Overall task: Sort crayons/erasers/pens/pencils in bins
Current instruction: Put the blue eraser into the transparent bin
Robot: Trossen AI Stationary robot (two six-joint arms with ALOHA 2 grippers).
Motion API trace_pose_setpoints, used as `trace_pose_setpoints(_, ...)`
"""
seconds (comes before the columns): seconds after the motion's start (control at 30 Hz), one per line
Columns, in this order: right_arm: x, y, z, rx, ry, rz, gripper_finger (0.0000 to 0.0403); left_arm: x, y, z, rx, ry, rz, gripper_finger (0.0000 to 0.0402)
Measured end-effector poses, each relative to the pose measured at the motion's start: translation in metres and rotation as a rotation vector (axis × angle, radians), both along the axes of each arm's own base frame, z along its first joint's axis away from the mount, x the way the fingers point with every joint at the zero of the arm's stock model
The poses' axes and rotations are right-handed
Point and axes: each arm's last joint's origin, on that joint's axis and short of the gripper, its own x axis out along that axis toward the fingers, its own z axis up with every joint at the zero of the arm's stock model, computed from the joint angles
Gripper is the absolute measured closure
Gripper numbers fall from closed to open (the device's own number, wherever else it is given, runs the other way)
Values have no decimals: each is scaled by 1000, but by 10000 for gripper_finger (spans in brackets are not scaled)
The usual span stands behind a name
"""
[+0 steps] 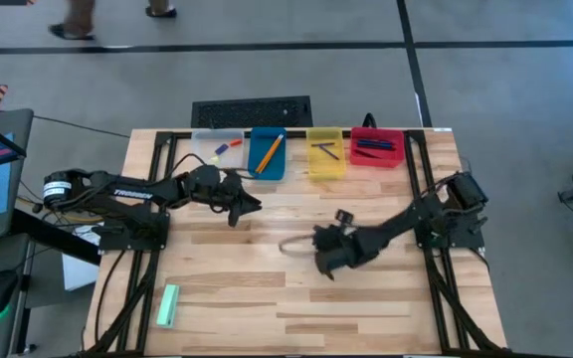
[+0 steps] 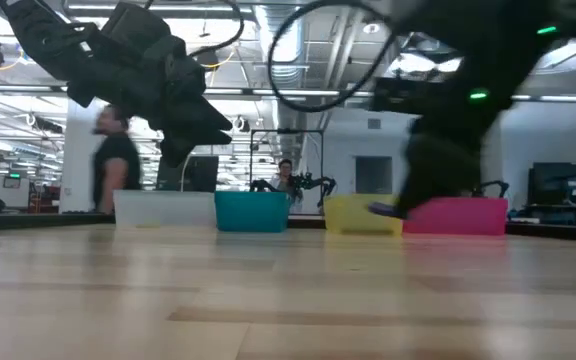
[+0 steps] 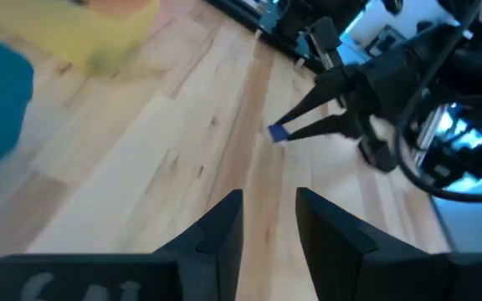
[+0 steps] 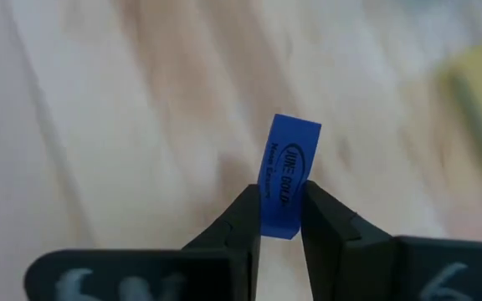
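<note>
Right end effector (image 4: 279,221) is clenched on a blue eraser (image 4: 285,174), pinching its lower end so the printed upper part stands out past the fingertips. In the high view it sits over the middle of the table (image 1: 267,288), well short of the bins. The left end effector (image 3: 266,221) hangs released with a gap between its fingers and nothing in it, just in front of the clear bin (image 1: 217,147) and blue bin (image 1: 267,154).

The step in hand looks like carrying this eraser to its bin. The clear bin already holds small red and blue chunks, so it is the likely target; the blue bin holds pencils, the yellow bin (image 1: 325,154) thin sticks, the red bin (image 1: 377,147) dark pens. The next move calls for a long reach across toward the far left of the row, where the left arm is parked close by, so the path must stay clear of it; or the eraser could be passed over, since the left wrist view faces it directly.

A pale green object (image 1: 169,304) lies near the table's front left edge; what it is cannot be made out. In the low view the bins' contents are hidden behind their walls, and the arms are dark blurs. People stand in the room beyond.
</note>
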Motion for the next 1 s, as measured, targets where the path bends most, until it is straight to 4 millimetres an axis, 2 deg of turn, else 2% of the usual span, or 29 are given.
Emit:
trace_pose_setpoints(0.2, 35, -34, 12, -123, -86, 167, 327, 1, 0, 3, -219, -17, 81, 261)
trace_pose_setpoints(0.47, 68, -67, 46, -300, -163, 312, 327, 2, 1, 5, -306, -36, 130, 244)
trace_pose_setpoints(0.7, 81, -72, 66, -345, -172, 411, 327, 3, 3, 10, -328, -94, 184, 244)
trace_pose_setpoints(1.0, 86, -70, 74, -381, -197, 454, 327, 3, 4, 10, -346, -99, 214, 244)
